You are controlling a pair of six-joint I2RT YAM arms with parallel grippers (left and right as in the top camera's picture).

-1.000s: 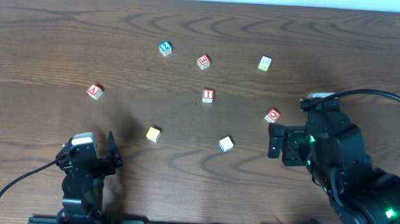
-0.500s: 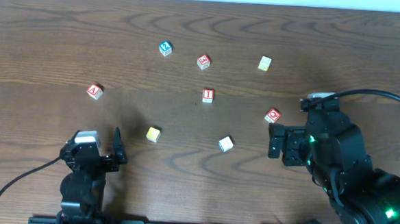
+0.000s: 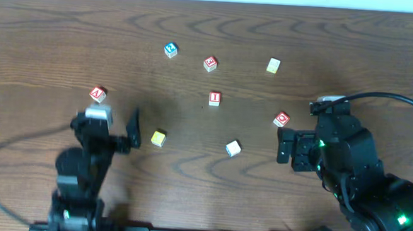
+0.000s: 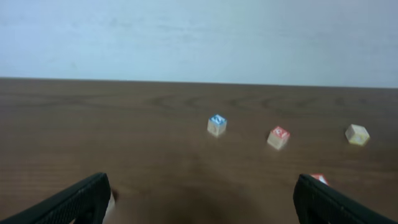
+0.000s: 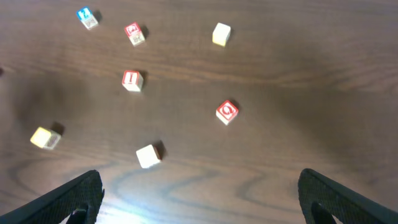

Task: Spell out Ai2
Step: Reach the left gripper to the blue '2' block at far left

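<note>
Hovering near the counter's (image 3: pixel 55 37) left edge, left fingers (image 4: pixel 84 198) spread wide, empty; line them squarely over the red A block (image 3: pixel 98 93) before descending. Right fingers (image 5: pixel 74 196) released.

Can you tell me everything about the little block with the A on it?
The A block is a small pale cube, wooden-looking, with a white A on a red top. It sits flat on the brown table, slightly askew, far left of the other blocks. Only the table touches it; the open left gripper is nearby.
</note>
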